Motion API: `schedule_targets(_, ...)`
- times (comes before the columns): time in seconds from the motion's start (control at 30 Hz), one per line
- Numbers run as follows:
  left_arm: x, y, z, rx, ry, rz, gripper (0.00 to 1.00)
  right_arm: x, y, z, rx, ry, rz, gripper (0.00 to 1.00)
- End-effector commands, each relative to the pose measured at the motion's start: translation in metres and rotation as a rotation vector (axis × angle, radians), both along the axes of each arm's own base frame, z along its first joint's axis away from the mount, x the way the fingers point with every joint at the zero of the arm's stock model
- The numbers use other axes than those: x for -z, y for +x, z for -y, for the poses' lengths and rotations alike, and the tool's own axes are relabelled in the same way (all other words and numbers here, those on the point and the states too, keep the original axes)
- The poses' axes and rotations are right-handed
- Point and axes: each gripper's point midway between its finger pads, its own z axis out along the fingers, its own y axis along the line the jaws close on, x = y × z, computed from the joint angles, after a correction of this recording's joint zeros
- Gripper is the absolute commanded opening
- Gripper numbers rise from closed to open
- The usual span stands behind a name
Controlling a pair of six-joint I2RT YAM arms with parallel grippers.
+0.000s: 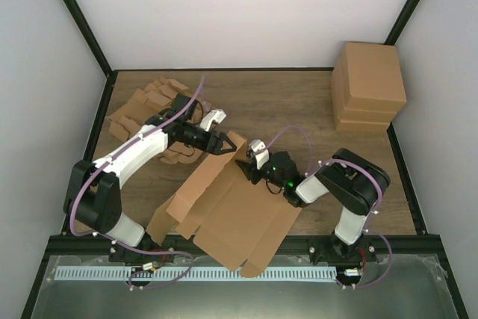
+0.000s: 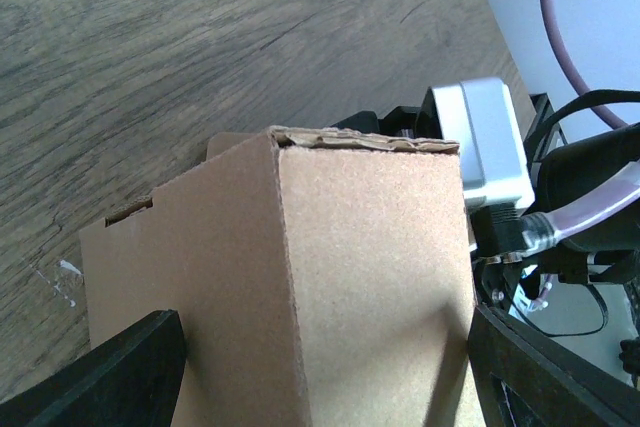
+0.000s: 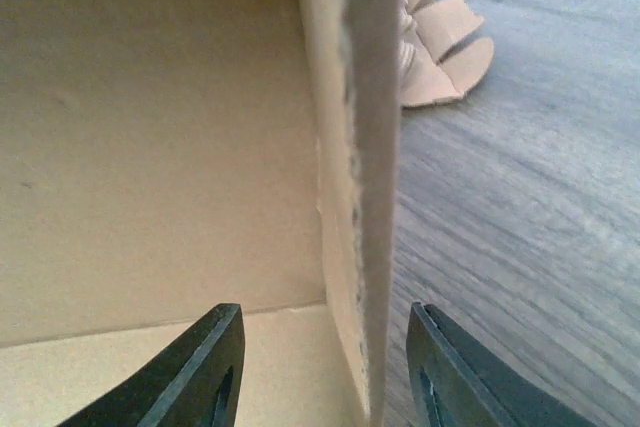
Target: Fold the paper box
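The paper box (image 1: 239, 214) lies near the front of the bench (image 1: 299, 110), between the two arms. Most of it is an open sheet, and its nearest flaps reach out over the front rail. I'd say the job is in its early part. Only the far end is raised, where a wall stands up with a creased corner, and both arms meet there.

The left claw (image 2: 325, 322) is spread wide around that upright corner. The cardboard fills the whole gap, but the fingers (image 2: 120, 372) have not closed on it yet. The right claw (image 3: 322, 317) is parted with the raw edge of a wall standing between its fingers, and daylight shows on both sides of the edge, so it grips nothing.

The side walls, the rounded tabs and the lid all seem left to do.

From above, the arms cover the raised end, so I cannot tell how many panels are up. The wrist views sit too close to show whether any tab is tucked in. One small slot (image 2: 130, 212) shows in the wall, and it looks unfilled.
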Motion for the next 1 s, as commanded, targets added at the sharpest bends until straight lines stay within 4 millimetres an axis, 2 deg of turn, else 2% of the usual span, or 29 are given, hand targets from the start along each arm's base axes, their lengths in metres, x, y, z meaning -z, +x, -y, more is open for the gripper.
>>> schedule_targets(0.0,-0.003,-0.006,-0.004,0.019,-0.01,0.008,0.8,-0.026,0.005,-0.003,-0.032,0.105,0.08,0.46)
schedule_targets(0.17,-0.002,-0.007,-0.004,0.024,-0.013,0.001,0.8,-0.028,0.013,-0.008,-0.043,0.132,0.096,0.44)
schedule_targets(0.37,-0.003,-0.007,-0.004,0.027,-0.02,-0.002,0.8,-0.028,0.025,-0.015,-0.03,0.128,0.113,0.34)
schedule_targets(0.57,-0.003,-0.007,-0.004,0.031,-0.02,-0.006,0.8,-0.03,0.032,-0.02,-0.022,0.142,0.121,0.15)
schedule_targets(0.63,-0.003,-0.007,-0.004,0.029,-0.021,-0.006,0.8,-0.027,0.034,-0.019,-0.014,0.137,0.115,0.03)
schedule_targets(0.77,-0.006,-0.006,-0.006,0.022,-0.022,0.004,0.8,-0.027,0.037,-0.01,0.04,0.128,0.112,0.01)
schedule_targets(0.87,-0.027,0.002,-0.008,0.001,-0.022,0.072,0.84,-0.035,0.04,0.005,0.112,0.113,0.136,0.01)
schedule_targets(0.93,-0.053,0.009,-0.012,-0.03,-0.013,0.151,0.98,-0.036,0.04,0.013,0.142,0.09,0.133,0.01)
schedule_targets(0.97,-0.069,0.013,-0.014,-0.05,-0.013,0.202,1.0,-0.036,0.041,0.017,0.159,0.077,0.127,0.01)
